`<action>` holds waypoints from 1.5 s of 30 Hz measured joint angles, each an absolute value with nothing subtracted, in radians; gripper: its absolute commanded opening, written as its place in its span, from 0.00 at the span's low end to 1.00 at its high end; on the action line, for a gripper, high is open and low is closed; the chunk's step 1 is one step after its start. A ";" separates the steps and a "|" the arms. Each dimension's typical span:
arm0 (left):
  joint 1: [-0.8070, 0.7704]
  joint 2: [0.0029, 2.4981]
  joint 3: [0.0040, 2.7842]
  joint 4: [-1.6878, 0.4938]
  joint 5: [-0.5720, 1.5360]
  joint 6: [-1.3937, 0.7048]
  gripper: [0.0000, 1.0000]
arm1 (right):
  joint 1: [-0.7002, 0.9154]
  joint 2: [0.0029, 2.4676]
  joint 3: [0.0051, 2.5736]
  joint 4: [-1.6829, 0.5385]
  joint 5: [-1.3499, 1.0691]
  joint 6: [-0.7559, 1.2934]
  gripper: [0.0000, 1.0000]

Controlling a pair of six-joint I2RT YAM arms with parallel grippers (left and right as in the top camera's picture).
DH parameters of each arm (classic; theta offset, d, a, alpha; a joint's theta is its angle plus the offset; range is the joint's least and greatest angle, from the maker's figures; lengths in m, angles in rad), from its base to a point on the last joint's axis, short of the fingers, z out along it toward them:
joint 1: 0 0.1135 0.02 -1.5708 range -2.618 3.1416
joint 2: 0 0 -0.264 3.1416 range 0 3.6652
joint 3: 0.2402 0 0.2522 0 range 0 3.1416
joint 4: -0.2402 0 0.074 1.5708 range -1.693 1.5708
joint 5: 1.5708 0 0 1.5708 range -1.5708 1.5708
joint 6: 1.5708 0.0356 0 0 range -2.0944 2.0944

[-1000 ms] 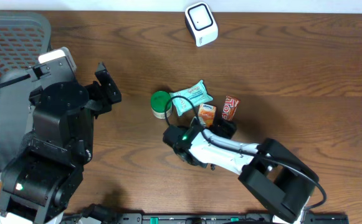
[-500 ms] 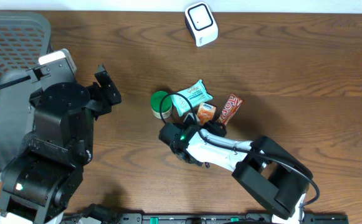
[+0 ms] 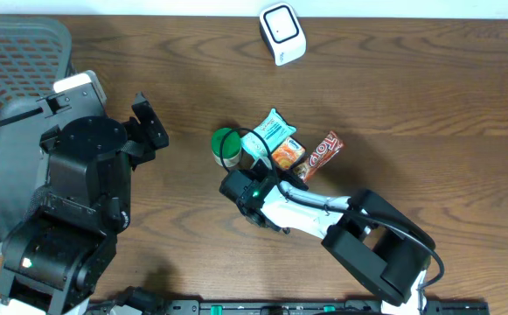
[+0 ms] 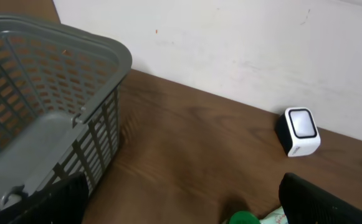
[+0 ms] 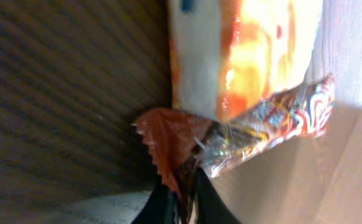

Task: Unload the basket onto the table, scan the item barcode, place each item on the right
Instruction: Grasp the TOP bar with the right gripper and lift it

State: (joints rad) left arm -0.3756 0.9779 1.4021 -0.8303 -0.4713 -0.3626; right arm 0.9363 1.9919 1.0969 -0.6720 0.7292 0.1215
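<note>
Beside the basket [image 3: 17, 52], the left gripper [image 3: 153, 122] hangs wide open; the right gripper [image 5: 184, 190] — nearer — clamps the crimped end of the bar [image 3: 321, 154]. The bar lies at centre, slanting away from it, the scanner [image 3: 281, 33] well apart beyond.

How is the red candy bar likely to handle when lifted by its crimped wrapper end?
The right hand pinches only the thin foil fin of the red candy bar, so the bar will probably dangle and swing. It looks small and light. The glossy wrapper may slip, and the orange packet lying against it could get dragged along.
</note>
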 measured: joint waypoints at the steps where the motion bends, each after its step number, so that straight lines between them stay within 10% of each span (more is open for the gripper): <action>1: -0.376 0.978 1.402 -0.830 -0.471 -0.363 0.98 | 0.936 1.992 1.097 -0.672 0.728 0.122 0.01; 11: -0.376 0.978 1.402 -0.830 -0.471 -0.363 0.98 | 0.934 1.890 1.100 -0.834 0.602 0.169 0.01; 23: -0.376 0.978 1.402 -0.831 -0.472 -0.363 0.98 | 0.648 1.404 1.144 -0.858 -0.144 0.175 0.01; 42: -0.376 0.990 1.402 -0.861 -0.474 -0.363 0.98 | 0.154 1.622 1.143 -0.897 -0.984 0.029 0.01; 45: -0.376 1.007 1.402 -0.870 -0.474 -0.363 0.98 | 0.140 1.692 1.143 -0.906 -0.961 0.009 0.23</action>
State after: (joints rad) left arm -0.3756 1.0069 1.4021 -0.8703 -0.4744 -0.3626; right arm 0.1398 1.6924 1.1427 -0.9062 -0.9611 0.0090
